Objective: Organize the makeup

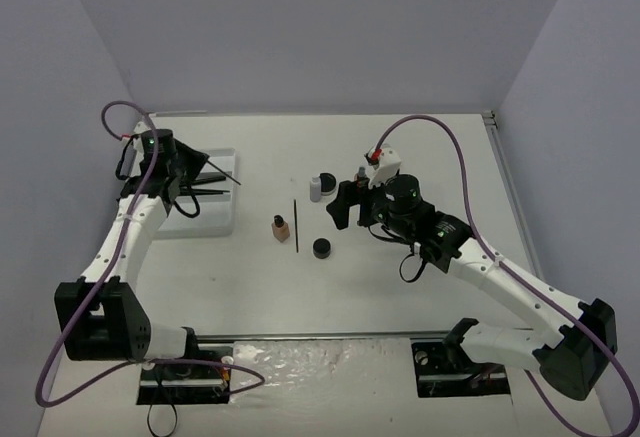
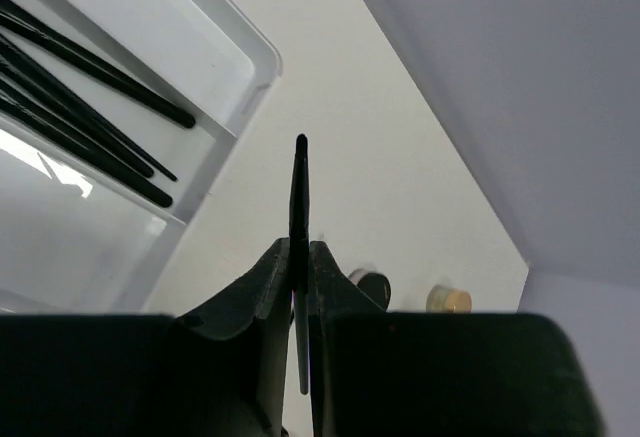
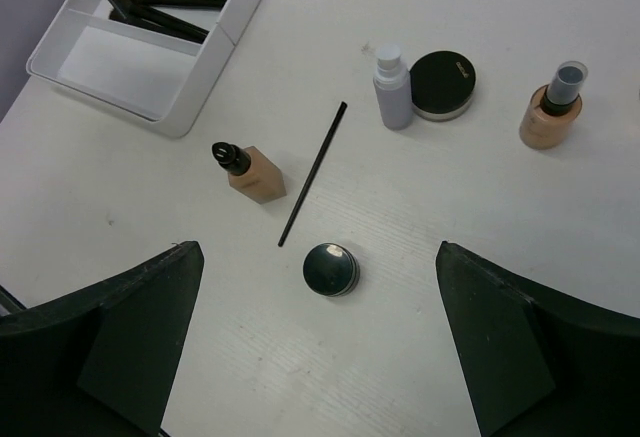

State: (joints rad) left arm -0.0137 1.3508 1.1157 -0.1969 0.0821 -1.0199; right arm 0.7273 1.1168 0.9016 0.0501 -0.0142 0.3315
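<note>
The left end effector (image 2: 300, 257) is clenched on a thin black brush (image 2: 299, 187), holding it above the corner of the white tray (image 2: 265, 57), with the tip reaching past the rim. Several more brushes (image 2: 90, 67) lie slanted together in the tray's compartments.

Over the middle of the table (image 1: 420, 137) the right end effector (image 3: 317, 249) hangs released, its fingers (image 3: 120, 327) spread wide to either side of a black pot (image 3: 330, 269). Just beyond the pot a black pencil (image 3: 313, 173) lies flat at a slant, with a square beige bottle (image 3: 250, 171) upright next to it. Further off a grey bottle (image 3: 392, 87) stands touching a round compact (image 3: 442, 84), and a beige bottle with a grey cap (image 3: 552, 107) stands apart to their right.
</note>
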